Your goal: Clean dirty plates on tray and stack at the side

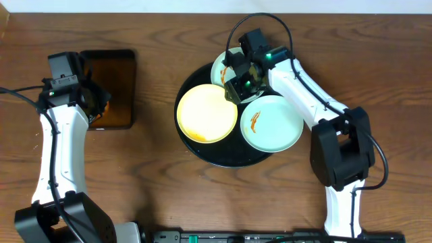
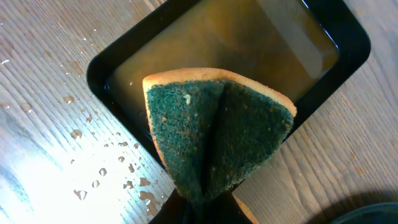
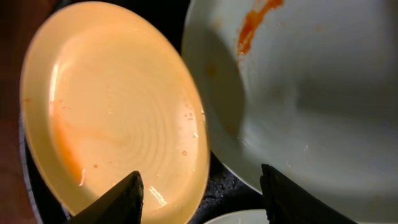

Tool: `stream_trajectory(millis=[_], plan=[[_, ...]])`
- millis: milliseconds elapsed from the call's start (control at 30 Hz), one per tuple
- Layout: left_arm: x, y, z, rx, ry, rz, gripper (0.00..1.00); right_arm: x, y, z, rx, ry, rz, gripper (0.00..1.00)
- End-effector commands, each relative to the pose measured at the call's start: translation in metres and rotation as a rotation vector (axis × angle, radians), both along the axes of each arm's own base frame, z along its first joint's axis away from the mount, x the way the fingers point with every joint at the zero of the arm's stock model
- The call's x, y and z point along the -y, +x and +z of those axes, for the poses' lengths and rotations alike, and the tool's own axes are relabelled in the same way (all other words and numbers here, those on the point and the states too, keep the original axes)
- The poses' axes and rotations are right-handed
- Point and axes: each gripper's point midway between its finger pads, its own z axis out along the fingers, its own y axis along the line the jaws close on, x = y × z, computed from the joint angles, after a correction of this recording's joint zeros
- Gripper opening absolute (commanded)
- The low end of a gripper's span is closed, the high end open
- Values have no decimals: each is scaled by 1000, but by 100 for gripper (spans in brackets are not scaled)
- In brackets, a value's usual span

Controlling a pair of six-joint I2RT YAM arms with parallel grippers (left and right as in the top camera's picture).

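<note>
The round black tray (image 1: 223,156) holds three plates. A yellow plate (image 1: 206,113) with a faint orange streak lies at the left. A mint plate (image 1: 277,125) with an orange smear lies at the front right. A second smeared mint plate (image 1: 223,66) lies at the back, partly under my right gripper (image 1: 239,84). In the right wrist view that gripper (image 3: 202,196) is open and empty, over the gap between the yellow plate (image 3: 118,106) and a smeared mint plate (image 3: 311,93). My left gripper (image 1: 94,101) is shut on a folded green-and-yellow sponge (image 2: 217,143).
A rectangular black pan (image 1: 111,57) of brownish liquid stands at the left, and it also shows in the left wrist view (image 2: 348,43) just beyond the sponge. Water drops lie on the wooden table (image 2: 99,168) beside it.
</note>
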Motion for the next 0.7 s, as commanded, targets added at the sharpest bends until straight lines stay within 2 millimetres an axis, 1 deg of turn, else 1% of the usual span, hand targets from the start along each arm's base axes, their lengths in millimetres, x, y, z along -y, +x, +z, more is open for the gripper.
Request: stream_trajectory(millis=[0, 133, 267, 367, 500, 567, 633, 667], plan=[[-1, -3, -3, -13, 4, -7, 8, -5, -1, 3, -2, 50, 42, 61], [-1, -3, -3, -13, 4, -7, 8, -5, 0, -7, -13, 44, 44, 62], [-1, -3, -3, -13, 4, -7, 7, -6, 0, -27, -42, 37, 44, 61], [-1, -3, -3, -13, 4, -7, 7, -7, 0, -39, -59, 34, 41, 61], [-1, -3, -3, -13, 4, -7, 8, -7, 2, -47, -66, 36, 37, 60], [-1, -3, -3, -13, 4, -7, 8, -9, 1, -47, -74, 49, 40, 52], [-1, -3, -3, -13, 4, -7, 8, -9, 1, -46, -74, 52, 39, 42], [-1, -3, -3, -13, 4, -7, 7, -9, 2, -46, -71, 52, 39, 35]])
